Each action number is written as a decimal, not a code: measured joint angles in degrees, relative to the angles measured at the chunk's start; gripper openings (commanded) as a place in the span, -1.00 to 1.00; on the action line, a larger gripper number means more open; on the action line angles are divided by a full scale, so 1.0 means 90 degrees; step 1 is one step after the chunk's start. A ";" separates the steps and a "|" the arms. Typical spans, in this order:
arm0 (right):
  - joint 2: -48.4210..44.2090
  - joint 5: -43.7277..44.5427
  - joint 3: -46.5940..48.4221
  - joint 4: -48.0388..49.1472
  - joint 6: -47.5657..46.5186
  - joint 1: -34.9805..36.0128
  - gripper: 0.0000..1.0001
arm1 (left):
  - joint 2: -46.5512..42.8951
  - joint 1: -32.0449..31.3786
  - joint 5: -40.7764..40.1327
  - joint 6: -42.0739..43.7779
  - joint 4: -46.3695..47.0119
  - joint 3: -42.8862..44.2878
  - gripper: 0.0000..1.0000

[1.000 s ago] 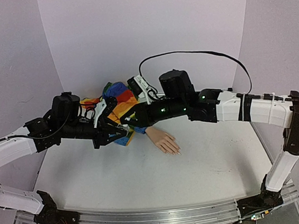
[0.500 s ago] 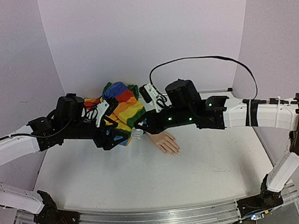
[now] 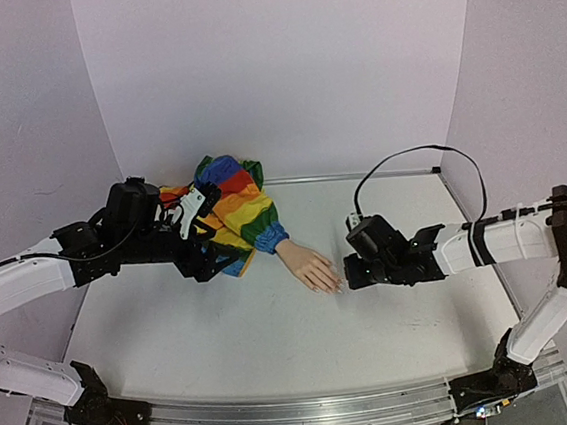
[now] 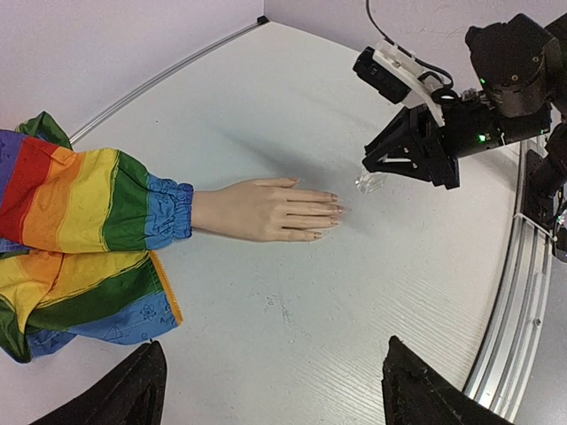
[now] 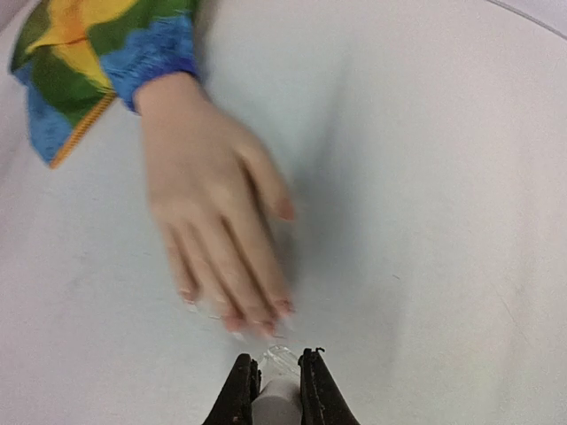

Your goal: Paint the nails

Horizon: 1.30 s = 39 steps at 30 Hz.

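A peach mannequin hand [image 3: 307,265] lies palm down on the white table, its rainbow-striped sleeve [image 3: 231,205] behind it. The nails [image 4: 334,209] tip the fingers and point toward my right gripper [image 4: 383,166]. That gripper [image 5: 279,365] is shut on a small clear bottle [image 5: 285,361] with a white cap [image 5: 280,397], and the bottle's glass end sits just short of the nails [image 5: 264,320]. My left gripper [image 3: 206,263] hovers at the sleeve's near edge, well left of the hand. Its fingers [image 4: 133,394] stand wide open around bare table.
The sleeve's loose cloth [image 4: 71,239] bunches at the back left under my left arm. A metal rail [image 3: 283,413] runs along the table's near edge. Purple walls close in the back and both sides.
My left gripper has opened and stayed by the sleeve. My right arm has swung right and down from over the sleeve, carrying the bottle to just in front of the fingertips.
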 measured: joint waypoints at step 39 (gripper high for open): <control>-0.1231 0.1273 -0.2064 0.0121 0.2042 -0.1112 0.19 | 0.0000 0.0002 0.0000 -0.0046 -0.0002 0.0002 0.69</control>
